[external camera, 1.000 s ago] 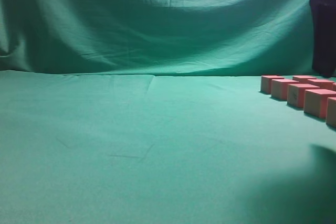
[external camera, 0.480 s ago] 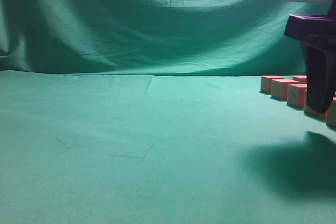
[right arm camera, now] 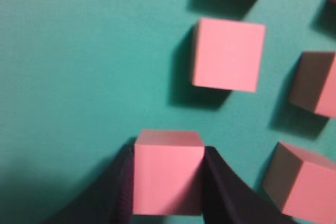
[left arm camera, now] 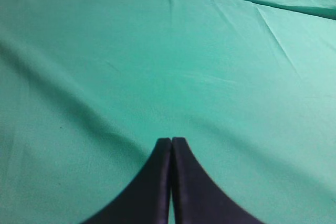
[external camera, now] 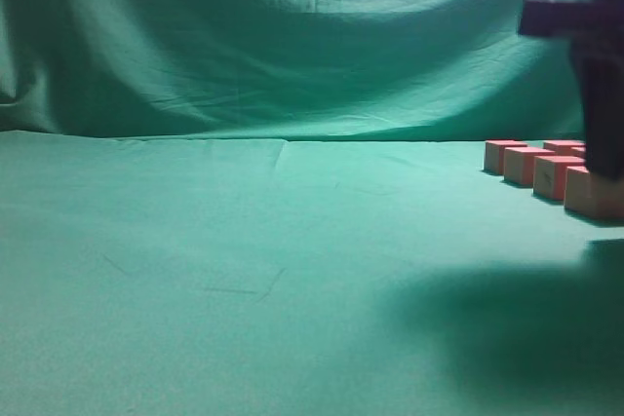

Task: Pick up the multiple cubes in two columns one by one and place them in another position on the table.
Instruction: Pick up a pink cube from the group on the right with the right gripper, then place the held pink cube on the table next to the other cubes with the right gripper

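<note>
Several pink-red cubes stand in two columns on the green table (external camera: 244, 241) at the far right. In the right wrist view my right gripper (right arm camera: 168, 150) is shut on one cube (right arm camera: 168, 177), a dark finger pressed against each side. In the exterior view the right gripper (external camera: 603, 158) hangs over the nearest cube (external camera: 591, 194) of the row; whether that cube is off the cloth I cannot tell. Other cubes (right arm camera: 228, 53) lie beyond and to the right (right arm camera: 302, 182). My left gripper (left arm camera: 171, 141) is shut on nothing above bare cloth.
A draped green backdrop (external camera: 292, 36) rises behind the table. The right arm throws a broad dark shadow (external camera: 507, 328) on the cloth at the front right. The cloth is slightly wrinkled, with a crease (left arm camera: 278, 40) in the left wrist view.
My right gripper came down from the upper right onto the near end of the cube row and its jaws closed on a cube. The arm's shadow spread leftward.
</note>
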Robot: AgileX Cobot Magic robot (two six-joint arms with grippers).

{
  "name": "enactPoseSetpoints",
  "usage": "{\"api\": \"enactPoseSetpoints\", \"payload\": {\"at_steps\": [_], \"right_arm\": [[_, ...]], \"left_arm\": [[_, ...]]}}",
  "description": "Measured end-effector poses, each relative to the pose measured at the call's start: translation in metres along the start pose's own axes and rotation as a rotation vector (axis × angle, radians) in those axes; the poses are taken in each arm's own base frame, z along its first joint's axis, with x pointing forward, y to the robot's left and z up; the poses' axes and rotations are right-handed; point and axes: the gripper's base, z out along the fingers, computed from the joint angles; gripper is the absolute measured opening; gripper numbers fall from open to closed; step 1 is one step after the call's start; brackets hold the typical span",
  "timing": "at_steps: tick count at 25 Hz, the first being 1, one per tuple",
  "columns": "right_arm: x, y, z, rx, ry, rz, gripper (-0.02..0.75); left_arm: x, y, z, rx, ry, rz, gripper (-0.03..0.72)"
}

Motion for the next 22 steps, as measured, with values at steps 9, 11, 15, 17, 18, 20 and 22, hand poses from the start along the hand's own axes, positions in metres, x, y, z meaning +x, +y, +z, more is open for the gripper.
{"api": "enactPoseSetpoints", "payload": {"at_steps": [9, 11, 15, 17, 18, 20, 22], "right_arm": [[-0.065, 0.040, -0.070, -0.033, -0.174, -0.255, 0.263], [-0.080, 0.043, -0.075, -0.030, -0.173, -0.275, 0.263], [-0.107, 0.051, -0.067, -0.021, -0.100, -0.388, 0.263], [-0.117, 0.054, -0.060, -0.027, -0.083, -0.443, 0.263], [-0.123, 0.056, -0.055, -0.031, -0.077, -0.465, 0.263], [-0.131, 0.060, -0.046, -0.044, -0.069, -0.494, 0.263], [-0.138, 0.064, -0.034, -0.055, -0.057, -0.503, 0.263]], "left_arm": [[0.000, 0.000, 0.000, 0.000, 0.000, 0.000, 0.000], [0.000, 0.000, 0.000, 0.000, 0.000, 0.000, 0.000], [0.000, 0.000, 0.000, 0.000, 0.000, 0.000, 0.000], [0.000, 0.000, 0.000, 0.000, 0.000, 0.000, 0.000], [0.000, 0.000, 0.000, 0.000, 0.000, 0.000, 0.000], [0.000, 0.000, 0.000, 0.000, 0.000, 0.000, 0.000], [0.000, 0.000, 0.000, 0.000, 0.000, 0.000, 0.000]]}}
